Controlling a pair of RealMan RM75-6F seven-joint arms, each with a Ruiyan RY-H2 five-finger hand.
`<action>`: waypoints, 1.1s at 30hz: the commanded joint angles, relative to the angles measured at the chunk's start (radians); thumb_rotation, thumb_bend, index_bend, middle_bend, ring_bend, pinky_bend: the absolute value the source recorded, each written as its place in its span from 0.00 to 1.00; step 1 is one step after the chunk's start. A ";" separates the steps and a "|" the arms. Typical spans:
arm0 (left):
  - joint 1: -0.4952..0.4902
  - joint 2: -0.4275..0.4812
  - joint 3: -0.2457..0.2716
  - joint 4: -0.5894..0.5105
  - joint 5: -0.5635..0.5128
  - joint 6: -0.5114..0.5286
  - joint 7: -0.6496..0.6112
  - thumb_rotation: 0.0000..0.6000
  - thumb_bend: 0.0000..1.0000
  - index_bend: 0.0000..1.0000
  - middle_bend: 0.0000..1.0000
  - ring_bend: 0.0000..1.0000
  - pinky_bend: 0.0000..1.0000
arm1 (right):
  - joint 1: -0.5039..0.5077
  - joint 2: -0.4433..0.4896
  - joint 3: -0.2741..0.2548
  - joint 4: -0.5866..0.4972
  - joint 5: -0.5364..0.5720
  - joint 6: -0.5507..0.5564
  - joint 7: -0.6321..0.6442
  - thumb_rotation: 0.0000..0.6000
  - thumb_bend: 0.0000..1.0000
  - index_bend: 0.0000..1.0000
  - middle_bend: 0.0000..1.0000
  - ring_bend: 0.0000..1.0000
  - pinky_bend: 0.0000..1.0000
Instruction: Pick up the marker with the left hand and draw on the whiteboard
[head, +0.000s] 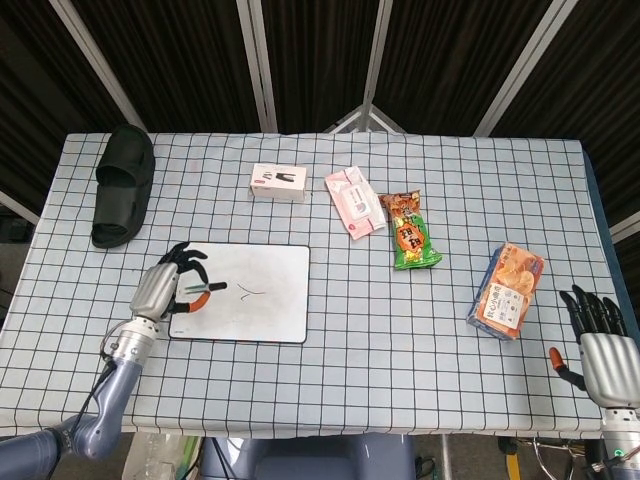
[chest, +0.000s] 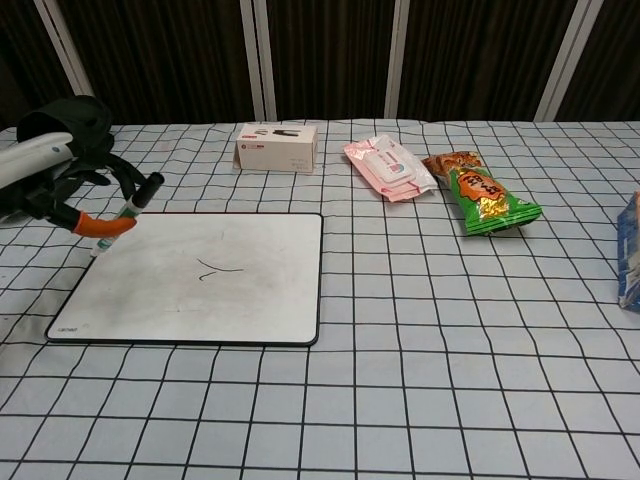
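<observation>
The whiteboard lies flat on the checked table, with a short dark stroke near its middle. My left hand hovers over the board's left edge and pinches the marker between an orange-tipped thumb and the fingers. The marker is tilted, cap end up and to the right, its tip down at the board's left rim. My right hand shows only in the head view, low at the table's right front corner, fingers spread and holding nothing.
A black slipper lies at the far left. Along the back sit a white box, a pink wipes pack and a green snack bag. An orange packet is at the right.
</observation>
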 joint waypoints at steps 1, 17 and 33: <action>-0.004 0.008 0.040 0.058 -0.053 -0.011 0.163 1.00 0.51 0.76 0.24 0.08 0.14 | 0.000 -0.001 0.000 -0.001 -0.001 0.001 -0.003 1.00 0.36 0.00 0.00 0.00 0.00; -0.017 -0.073 0.052 0.176 -0.116 -0.037 0.292 1.00 0.48 0.73 0.20 0.08 0.13 | 0.002 -0.003 0.001 -0.005 0.003 -0.003 -0.008 1.00 0.36 0.00 0.00 0.00 0.00; 0.003 -0.034 0.051 0.118 -0.105 -0.016 0.282 1.00 0.29 0.45 0.00 0.00 0.01 | -0.001 -0.002 -0.001 -0.001 -0.001 0.001 -0.007 1.00 0.36 0.00 0.00 0.00 0.00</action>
